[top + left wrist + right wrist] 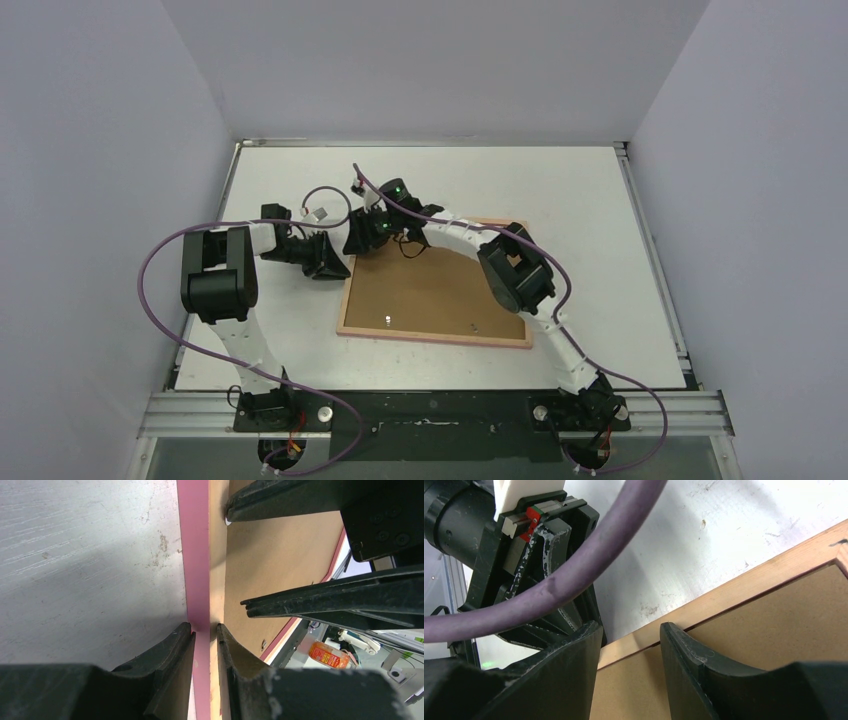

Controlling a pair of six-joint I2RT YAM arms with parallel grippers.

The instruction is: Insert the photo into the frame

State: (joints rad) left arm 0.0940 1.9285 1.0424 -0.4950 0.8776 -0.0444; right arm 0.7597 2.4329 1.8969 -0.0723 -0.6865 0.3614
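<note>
Your frame (pixel 432 340) lies flat near the middle of the table (pixel 600 200), back upward. The brown backing panel (pixel 430 290) fills it, and you cannot tell what lies beneath. Your left gripper (pixel 202 629) is pinched narrowly on the frame's left border, about midway along, with one finger on the table side and one on the panel side. Your right gripper (pixel 630 630) hovers over that same border, nearer the far-left corner, fingers about half apart and holding nothing. A purple cable (pixel 574 575) crosses its view, and the left gripper crowds in just beside it.
</note>
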